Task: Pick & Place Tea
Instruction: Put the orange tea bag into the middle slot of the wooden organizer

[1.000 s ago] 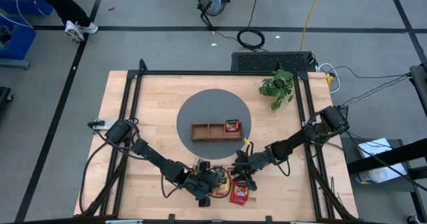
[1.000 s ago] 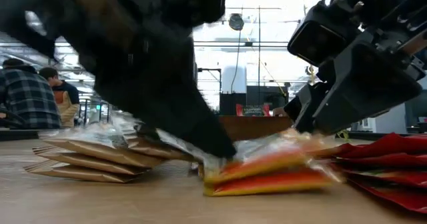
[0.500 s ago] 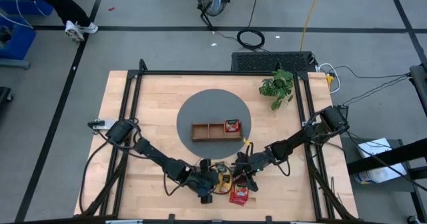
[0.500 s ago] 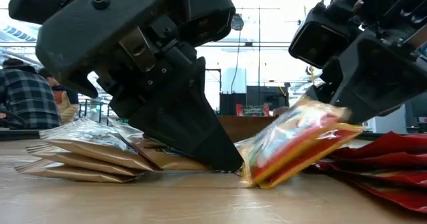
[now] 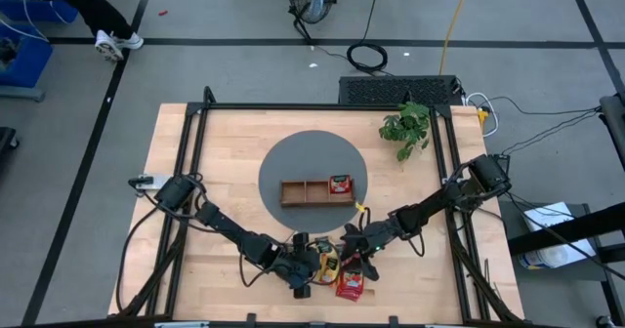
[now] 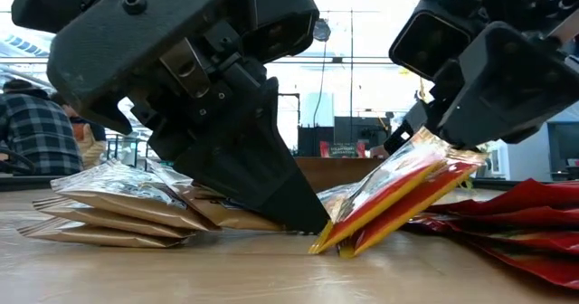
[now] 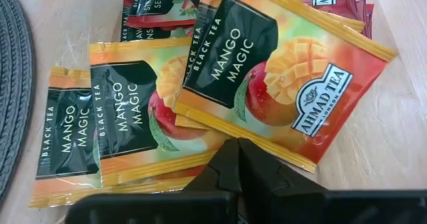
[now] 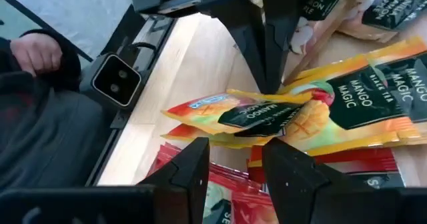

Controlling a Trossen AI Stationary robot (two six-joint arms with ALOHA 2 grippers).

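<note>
**Mango sachet half-lifted at the table's near edge**

Wooden table (image 5: 225, 152) under it all; right gripper (image 6: 425, 146) has its fingers (image 8: 193, 167) open at a tilted mango sachet (image 6: 398, 195), low edge touching wood; left gripper (image 6: 303, 218) is pinched closed, tip down beside it. My worry: a thin edge grip could slip, or drag a second packet along. Count: at least four mango sachets by the left wrist, red ones (image 5: 350, 284) alongside, one red sachet in the tray (image 5: 314, 191).

Near edge crowded: left gripper (image 6: 303, 218) and right gripper (image 6: 425, 146) stood close together among the tea (image 6: 398, 191), apparently leaving little passage. Bare table (image 5: 215, 143) beyond the tray (image 5: 305, 192) offered room.
</note>
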